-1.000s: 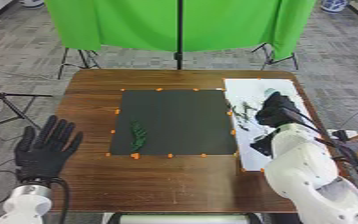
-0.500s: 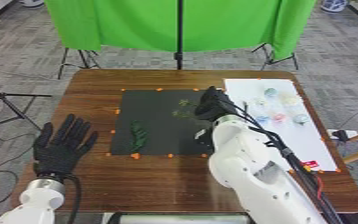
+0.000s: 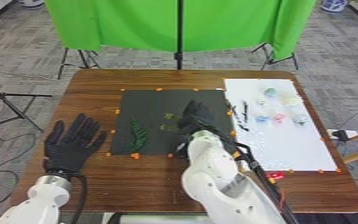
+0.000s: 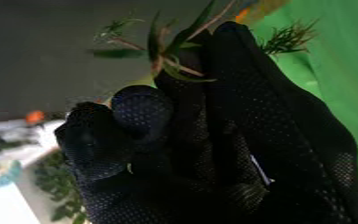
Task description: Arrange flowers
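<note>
Sprig [image 4: 154, 46], green, narrow-leaved, perhaps pinkish-stemmed

A brown wooden table [image 3: 158, 187] is holding a flat, dark, oblong mat [image 3: 153, 102]. A long white sheet [image 3: 286, 145] is lying to its right. Small orange bits [image 3: 135, 156] are dotting their edges.

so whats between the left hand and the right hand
The head view shows a dark green sprig on the dark mat between the left hand and the right hand, plus yellowish-green tufts close to the right one.
</note>
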You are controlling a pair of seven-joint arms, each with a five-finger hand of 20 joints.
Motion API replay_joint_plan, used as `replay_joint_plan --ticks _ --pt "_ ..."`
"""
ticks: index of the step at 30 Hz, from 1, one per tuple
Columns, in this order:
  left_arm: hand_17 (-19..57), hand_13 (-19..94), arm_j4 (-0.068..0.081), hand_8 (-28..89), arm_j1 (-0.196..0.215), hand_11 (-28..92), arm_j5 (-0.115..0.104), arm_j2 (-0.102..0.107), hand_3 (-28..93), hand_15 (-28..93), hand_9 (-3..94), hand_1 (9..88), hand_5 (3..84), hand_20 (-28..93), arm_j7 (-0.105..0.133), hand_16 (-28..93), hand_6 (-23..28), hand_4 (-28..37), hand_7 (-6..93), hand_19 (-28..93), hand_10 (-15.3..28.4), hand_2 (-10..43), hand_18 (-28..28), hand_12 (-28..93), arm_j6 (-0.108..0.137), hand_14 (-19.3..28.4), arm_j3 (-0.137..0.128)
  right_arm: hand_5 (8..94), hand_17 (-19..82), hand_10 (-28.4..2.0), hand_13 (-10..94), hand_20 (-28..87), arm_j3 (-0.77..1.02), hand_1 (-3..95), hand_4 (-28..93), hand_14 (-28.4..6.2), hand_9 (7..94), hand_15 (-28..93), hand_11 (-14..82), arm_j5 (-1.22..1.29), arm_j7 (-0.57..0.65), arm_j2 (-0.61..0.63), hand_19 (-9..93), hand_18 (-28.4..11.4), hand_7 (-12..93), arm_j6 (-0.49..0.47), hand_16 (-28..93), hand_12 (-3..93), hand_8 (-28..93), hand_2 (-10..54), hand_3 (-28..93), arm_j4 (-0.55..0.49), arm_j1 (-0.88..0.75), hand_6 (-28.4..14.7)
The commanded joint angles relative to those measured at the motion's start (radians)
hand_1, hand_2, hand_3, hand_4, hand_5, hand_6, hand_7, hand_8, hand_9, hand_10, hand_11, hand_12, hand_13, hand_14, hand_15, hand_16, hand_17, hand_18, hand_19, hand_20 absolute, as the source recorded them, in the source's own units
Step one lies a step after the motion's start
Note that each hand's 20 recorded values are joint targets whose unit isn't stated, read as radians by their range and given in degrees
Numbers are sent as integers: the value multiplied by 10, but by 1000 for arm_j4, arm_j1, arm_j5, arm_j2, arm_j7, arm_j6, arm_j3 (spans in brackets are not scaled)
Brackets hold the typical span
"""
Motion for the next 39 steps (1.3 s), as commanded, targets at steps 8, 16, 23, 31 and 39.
replay_joint_plan --ticks 8,16,23,31,39 --pt "-53 315 26 -111 -63 283 -5 21 726 441 405 268 451 181 13 -54 69 -283 215 391 152 160 151 141 42 150 81 695 517 -124 737 574 2 585 -202 -130 786 689 397 -15 -6 -94 932 -253 274 6 461 534 196 -95 650 40 -54 -58" --pt "-52 316 23 -113 -44 286 -8 18 729 443 405 267 452 181 25 -57 70 -283 215 390 152 160 150 140 39 149 66 627 486 -157 706 516 -7 521 -203 -142 766 655 334 29 -16 -61 932 -260 88 24 417 457 -64 -95 674 8 -44 -121" --pt "-51 316 16 -113 -26 286 -9 18 729 443 404 267 451 181 35 -57 70 -283 215 389 151 160 150 141 28 149 58 590 438 -215 667 359 -26 451 -184 -169 715 582 291 18 -36 -33 930 -269 86 59 292 251 -64 -95 712 -22 -39 -120" --pt "-51 314 -3 -112 18 284 -15 2 728 441 404 268 450 181 79 -57 69 -283 213 388 151 160 150 140 12 150 40 580 404 -247 597 262 -43 415 -186 -205 632 520 193 12 -56 64 907 -276 98 75 211 196 -66 -70 720 -74 -12 -119" --pt "-52 314 -23 -112 71 285 -18 -15 728 442 404 268 450 182 114 -57 70 -283 213 388 152 159 150 141 17 150 -1 717 385 -239 612 247 -64 369 -175 -205 703 531 201 31 -77 231 916 -283 160 -155 202 206 -60 18 689 -181 12 -97"
